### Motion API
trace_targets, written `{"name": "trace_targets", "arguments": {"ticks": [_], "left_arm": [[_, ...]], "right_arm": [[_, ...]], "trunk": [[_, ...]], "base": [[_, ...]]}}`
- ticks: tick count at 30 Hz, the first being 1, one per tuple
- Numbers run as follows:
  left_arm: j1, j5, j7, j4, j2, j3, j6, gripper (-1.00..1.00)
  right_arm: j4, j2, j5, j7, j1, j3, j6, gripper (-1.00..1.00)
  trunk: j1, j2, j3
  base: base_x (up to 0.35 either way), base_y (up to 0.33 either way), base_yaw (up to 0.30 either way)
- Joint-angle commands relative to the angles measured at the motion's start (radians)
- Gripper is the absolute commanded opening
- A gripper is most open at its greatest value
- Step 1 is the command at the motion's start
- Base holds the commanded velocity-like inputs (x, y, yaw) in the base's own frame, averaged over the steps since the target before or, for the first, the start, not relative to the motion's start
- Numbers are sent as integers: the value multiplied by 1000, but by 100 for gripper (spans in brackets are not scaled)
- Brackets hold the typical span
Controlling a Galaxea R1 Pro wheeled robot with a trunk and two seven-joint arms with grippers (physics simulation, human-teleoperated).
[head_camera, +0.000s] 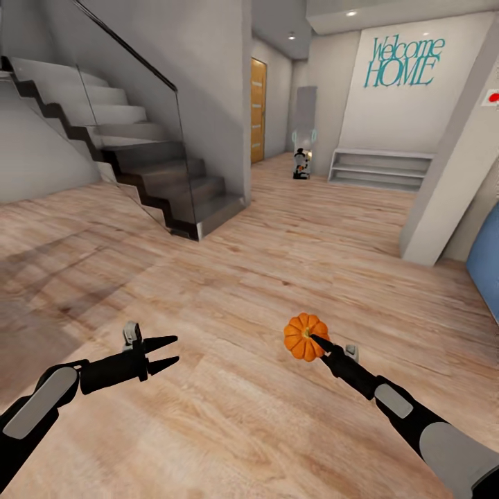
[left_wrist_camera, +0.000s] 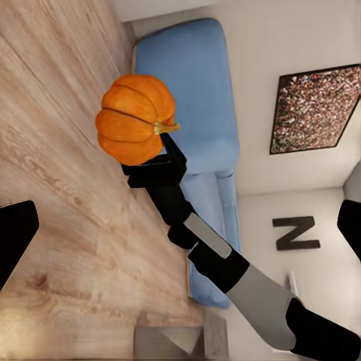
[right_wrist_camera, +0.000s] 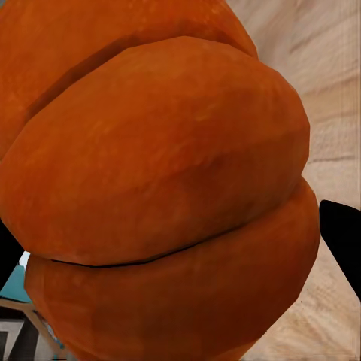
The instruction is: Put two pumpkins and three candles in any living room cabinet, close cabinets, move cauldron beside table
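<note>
Staircase (head_camera: 149, 173): dark steps behind a glass panel, the largest fixture; used here as the landmark. Risk: none direct, though a base turn with arms extended could swing a load toward it.

Floor (head_camera: 291, 235): pale wood planks spreading out from the stair foot. No cabinet in sight, so the carry looks far from its end.

Wall lettering (head_camera: 404, 62): teal script "Welcome HOME", far beyond the staircase, above a low white shelf (head_camera: 380, 168). A dark letter "N" (left_wrist_camera: 295, 232) hangs on another wall in the left wrist view.

Sofa (left_wrist_camera: 195, 113): blue, well away from the staircase.

Right gripper (head_camera: 317, 344): fingers closed on the pumpkin, near its stem as far as can be judged.

Pumpkin (head_camera: 305, 336): held above the floor, well out from the stair foot. Risk: the hold looks narrow on a round ribbed body; a jolt or fast turn could let it roll out and drop.

Left gripper (head_camera: 170, 351): fingers parted, nothing held, nearer the staircase than the right.
</note>
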Motion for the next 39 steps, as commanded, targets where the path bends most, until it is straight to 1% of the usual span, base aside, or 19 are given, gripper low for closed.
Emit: {"name": "trace_targets", "arguments": {"ticks": [1, 7, 20, 29, 33, 39], "left_arm": [[-1, -1, -5, 1, 1, -2, 2, 100], [3, -1, -5, 1, 1, -1, 2, 100], [4, -1, -5, 1, 1, 1, 2, 100], [4, 0, -5, 1, 1, 1, 2, 100], [4, 0, -5, 1, 1, 1, 2, 100], [4, -1, -5, 1, 1, 1, 2, 100]], "right_arm": [[0, -1, -11, -1, -1, 4, 8, -100], [0, 2, -10, -2, -1, 4, 7, -100], [0, 1, -9, -2, -1, 4, 9, -100], [0, 1, -9, -4, -1, 4, 10, -100], [0, 4, -9, -4, -1, 4, 9, -100], [0, 5, -9, -4, -1, 5, 9, -100]], "trunk": [[-1, 0, -1], [-1, 0, -1], [-1, 0, 1], [-1, 0, 1], [-1, 0, 2], [-1, 0, 5]], "base": [[-251, 0, 0], [-231, 0, 0], [-28, 0, 21], [-249, 0, 4], [-245, 0, 184], [-53, 0, 267]]}}
